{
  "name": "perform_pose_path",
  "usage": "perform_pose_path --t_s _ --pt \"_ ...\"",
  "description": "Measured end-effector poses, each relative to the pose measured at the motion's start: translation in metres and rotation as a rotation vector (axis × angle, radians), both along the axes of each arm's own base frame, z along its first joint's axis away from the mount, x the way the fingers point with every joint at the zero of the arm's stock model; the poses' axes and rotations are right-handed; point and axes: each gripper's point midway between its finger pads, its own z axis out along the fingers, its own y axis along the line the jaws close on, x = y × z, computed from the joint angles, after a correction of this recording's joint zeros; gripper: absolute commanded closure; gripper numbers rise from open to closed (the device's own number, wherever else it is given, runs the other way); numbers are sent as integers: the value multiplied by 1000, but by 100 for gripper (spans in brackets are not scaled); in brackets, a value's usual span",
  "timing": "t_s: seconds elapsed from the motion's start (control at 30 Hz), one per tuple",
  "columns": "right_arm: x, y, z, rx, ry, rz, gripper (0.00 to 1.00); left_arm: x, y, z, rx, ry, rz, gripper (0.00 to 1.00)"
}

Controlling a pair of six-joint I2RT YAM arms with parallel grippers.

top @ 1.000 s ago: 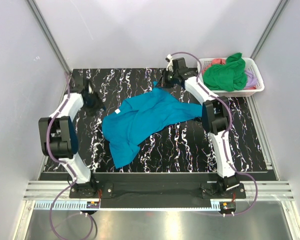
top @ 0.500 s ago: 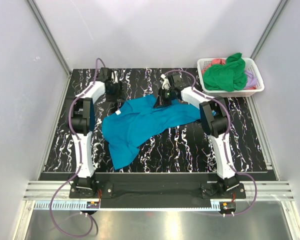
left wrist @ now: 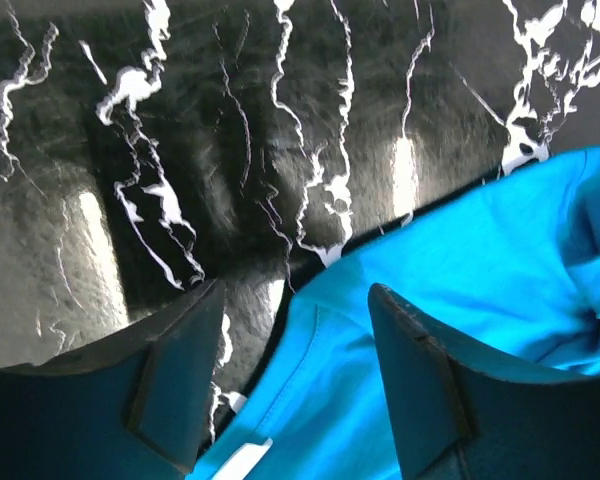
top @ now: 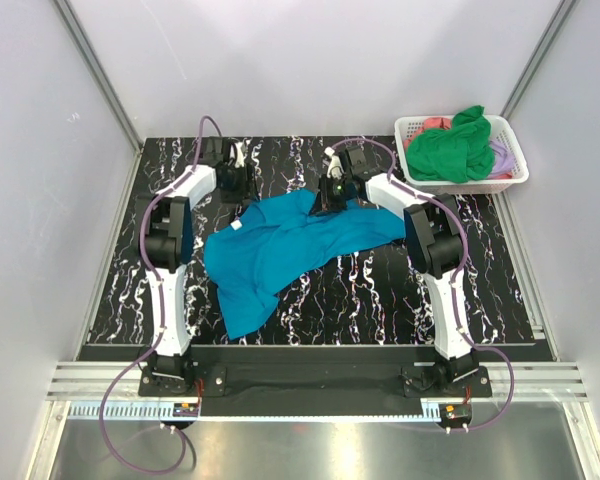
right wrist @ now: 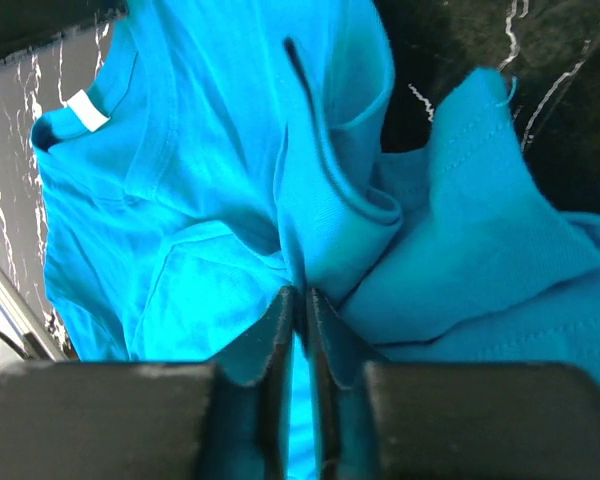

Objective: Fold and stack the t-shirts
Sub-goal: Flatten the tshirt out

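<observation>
Teal-blue t-shirt (top: 280,245): lying crumpled on the black marbled table (top: 380,290) (white neck label showing). Right gripper (right wrist: 302,292): pinching a fold of it between nearly closed fingers. Left gripper (left wrist: 295,300): hovering spread wide over its edge, gripping nothing.

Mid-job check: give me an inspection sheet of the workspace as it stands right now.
Surface: black, white-veined table.
Job's things: teal t-shirt crumpled and unfolded mid-table; green shirt, coral-pink shirt and lilac shirt heaped in the basket.
Clutter: white lattice basket at the far right corner.
Tools: left tool open over the teal t-shirt's edge; right tool pinched shut on a fold of it.
Cables: purple cables looping along both arms.
Surroundings: pale walls, metal frame rails; nothing else seen.
</observation>
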Motion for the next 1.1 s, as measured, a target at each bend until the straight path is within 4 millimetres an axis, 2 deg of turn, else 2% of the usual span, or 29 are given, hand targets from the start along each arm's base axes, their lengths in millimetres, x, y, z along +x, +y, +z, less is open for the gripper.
perform_pose_path --t_s 0.13,0.17,0.23,0.27,0.33,0.37,0.43,0.57,0.83,1.1 --pt "4 -2 4 -17 -12 -4 69 -6 -9 -3 0 9 -16 52" --pt "5 -2 7 -21 -19 -5 68 -7 -12 -3 0 9 -23 66" --pt "10 -1 13 -22 -40 -1 67 -10 -17 -5 -2 19 -28 79" --pt "12 -1 16 -21 -50 3 68 -12 -19 -6 -3 25 -32 90" --pt "13 0 18 -21 -60 7 71 -16 -23 -8 -4 34 -36 96" --pt "13 -1 17 -23 -61 6 77 -16 -24 -8 -6 35 -38 100" --pt "14 -2 16 -31 -61 2 81 -17 -25 -8 -10 39 -35 100" --pt "15 -4 15 -43 -63 -5 72 -17 -26 -8 -17 42 -31 100" --pt "8 -14 9 -90 -79 5 65 -17 -26 -8 -17 45 -28 100" --pt "8 -15 30 -82 -148 24 57 -18 -26 -9 -15 47 -30 100"
